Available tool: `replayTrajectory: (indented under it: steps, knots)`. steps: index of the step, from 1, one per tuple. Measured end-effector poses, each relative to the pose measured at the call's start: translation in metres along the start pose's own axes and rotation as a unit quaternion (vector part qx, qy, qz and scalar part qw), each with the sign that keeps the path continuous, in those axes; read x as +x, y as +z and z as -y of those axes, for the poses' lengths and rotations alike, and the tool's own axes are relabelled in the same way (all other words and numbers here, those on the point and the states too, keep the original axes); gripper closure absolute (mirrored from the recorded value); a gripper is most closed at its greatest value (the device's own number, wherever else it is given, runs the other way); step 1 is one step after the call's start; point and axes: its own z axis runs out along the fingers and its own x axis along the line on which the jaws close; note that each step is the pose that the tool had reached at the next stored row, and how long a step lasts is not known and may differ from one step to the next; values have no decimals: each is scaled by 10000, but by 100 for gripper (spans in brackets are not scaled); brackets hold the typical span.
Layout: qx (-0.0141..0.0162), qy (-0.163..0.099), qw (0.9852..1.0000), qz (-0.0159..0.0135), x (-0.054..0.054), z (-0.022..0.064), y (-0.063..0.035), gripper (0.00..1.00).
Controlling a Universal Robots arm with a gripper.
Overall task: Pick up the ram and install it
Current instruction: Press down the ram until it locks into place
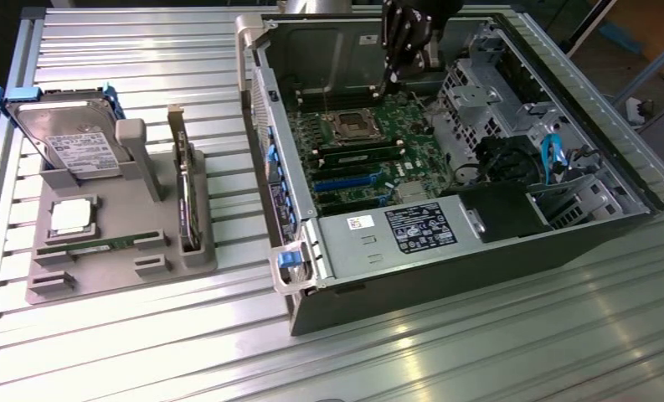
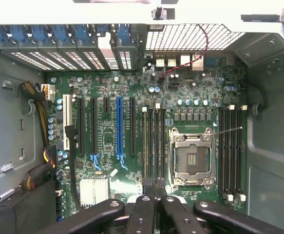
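One ram (image 1: 86, 244), a thin green stick, lies flat in the rear memory slot of the grey tray (image 1: 120, 276) at the exterior view's left. A second green stick with black chips (image 1: 360, 153) sits in a memory slot on the motherboard, beside the processor socket (image 1: 348, 126). My black gripper (image 1: 391, 81) hangs inside the open computer case (image 1: 477, 251), above the far end of the board. Its fingers are shut, with nothing visible between them. In the wrist view the gripper (image 2: 155, 189) hovers over one end of the memory slots (image 2: 153, 141) beside the socket (image 2: 191, 158).
On the tray stand a hard drive (image 1: 69, 142), a square silver processor (image 1: 73, 216) and an upright expansion card (image 1: 181, 184). The case holds a silver power supply (image 1: 421, 228), drive cages (image 1: 482, 100), cables and a blue card slot (image 2: 119, 126). Its metal walls close in around the board.
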Motion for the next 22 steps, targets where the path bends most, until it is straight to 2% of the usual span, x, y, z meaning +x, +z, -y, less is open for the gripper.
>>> replayTrajectory:
  steps: [9,12,14,15,17,18,22]
  knots:
    - [1,42,10000,0,0,0,0,89]
    - [10,435,9991,1,0,0,2,89]
    - [17,759,9971,3,0,0,6,89]
    - [21,941,9956,4,0,0,8,89]
    - [26,1147,9934,5,0,0,11,89]
    - [30,1306,9914,5,0,0,13,89]
    - [38,1661,9861,6,0,0,16,89]
